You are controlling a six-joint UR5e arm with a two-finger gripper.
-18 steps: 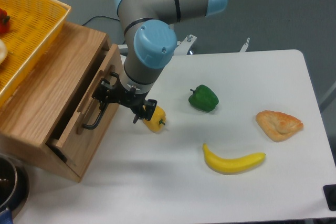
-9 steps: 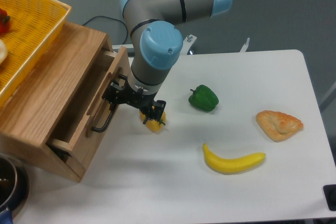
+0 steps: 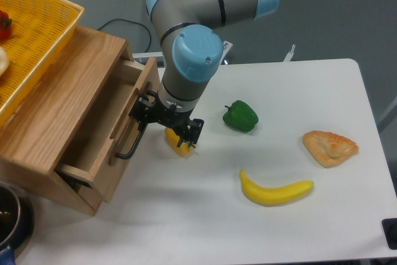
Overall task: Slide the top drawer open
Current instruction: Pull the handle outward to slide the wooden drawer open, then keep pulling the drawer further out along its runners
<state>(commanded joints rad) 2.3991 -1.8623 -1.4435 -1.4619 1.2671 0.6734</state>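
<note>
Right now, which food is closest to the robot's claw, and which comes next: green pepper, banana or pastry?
From the gripper at the drawer handle:
1. Green pepper, just to the right in the picture.
2. Banana, lower right, near the front edge.
3. Pastry, far right.

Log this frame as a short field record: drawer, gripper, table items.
top drawer: partly pulled out of the wooden cabinet, inside visible
handle: black bar on the drawer front
gripper: at the handle; finger state not readable
yellow pepper: on the table, partly hidden behind the gripper body
green pepper: right of the arm
banana: near front edge
pastry: far right
yellow basket: on top of the cabinet
</note>
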